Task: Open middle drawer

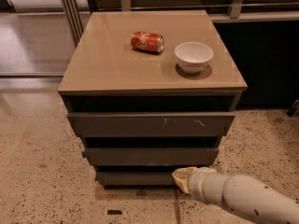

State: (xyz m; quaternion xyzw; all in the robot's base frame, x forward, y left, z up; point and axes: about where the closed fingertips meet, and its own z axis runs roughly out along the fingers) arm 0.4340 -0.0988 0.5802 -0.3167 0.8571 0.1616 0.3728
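Observation:
The middle drawer (149, 156) is a plain dark grey-brown front, second of three in a low cabinet, with a small blue tab at its left end. It looks pushed in, with a dark gap above it. My gripper (183, 177) is a pale tip on a white arm reaching in from the lower right. It sits just below the middle drawer's lower edge, in front of the right part of the bottom drawer (133, 178).
The top drawer (149, 124), the widest, has white scratch marks. On the tan cabinet top (103, 69) lie a red soda can (147, 41) on its side and a white bowl (194, 56). Speckled floor lies around the cabinet, with a dark counter at the right.

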